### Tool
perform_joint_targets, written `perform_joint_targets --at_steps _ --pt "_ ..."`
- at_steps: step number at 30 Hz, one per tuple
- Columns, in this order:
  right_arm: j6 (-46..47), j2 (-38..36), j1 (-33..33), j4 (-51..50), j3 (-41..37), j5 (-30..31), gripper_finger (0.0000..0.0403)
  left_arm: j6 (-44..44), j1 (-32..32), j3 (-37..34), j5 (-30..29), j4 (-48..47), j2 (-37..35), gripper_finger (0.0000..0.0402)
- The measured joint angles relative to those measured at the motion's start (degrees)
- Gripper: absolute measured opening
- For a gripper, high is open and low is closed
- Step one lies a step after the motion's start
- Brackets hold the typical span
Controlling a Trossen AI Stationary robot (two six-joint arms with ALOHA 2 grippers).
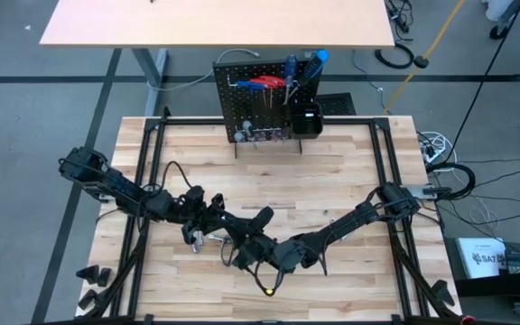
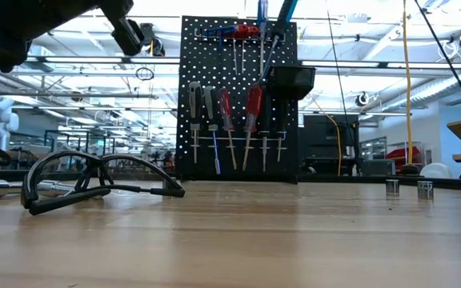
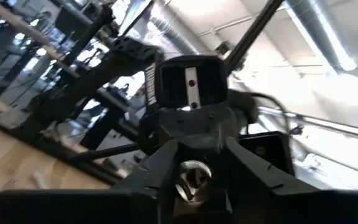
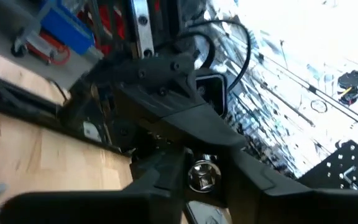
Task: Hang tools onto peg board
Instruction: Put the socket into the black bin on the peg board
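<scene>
Lower centre-left of the high view, the left gripper pinches a small silver bit. Just right of it, the right gripper pinches a silver bit too, likely a handover. The peg board stands upper centre, already hung with screwdrivers.

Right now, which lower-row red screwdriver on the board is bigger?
The red screwdriver nearer the bin; its handle is fatter than the other red one.
</scene>
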Motion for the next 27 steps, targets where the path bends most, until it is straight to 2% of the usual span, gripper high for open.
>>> perform_joint_targets --at_steps 3,11,17,21,23,27 --pt "-0.1 0.2 -0.1 -1.3 0.0 0.9 0.0053 0.0 0.1 0.0 -0.3 -0.7 0.1 0.0133" --pt "-2.3 0.2 0.1 -1.3 0.0 3.3 0.0053 0.3 0.4 0.1 0.3 -0.5 -0.1 0.0138" --pt "-4.5 -0.5 1.5 -1.6 -0.1 9.2 0.0053 4.6 2.9 -3.0 1.7 -1.7 -5.0 0.0139" --pt "-4.0 -2.8 1.9 -2.9 -0.3 17.4 0.0053 5.0 5.7 -6.3 2.6 -5.8 -9.5 0.0139" --pt "-4.7 -4.8 1.7 -4.8 -0.3 20.9 0.0053 4.9 7.1 -8.6 2.1 -7.5 -11.6 0.0139" --pt "-1.7 -10.7 0.6 -14.0 -2.0 22.6 0.0053 4.9 9.0 -13.5 0.5 -7.2 -16.1 0.0139"
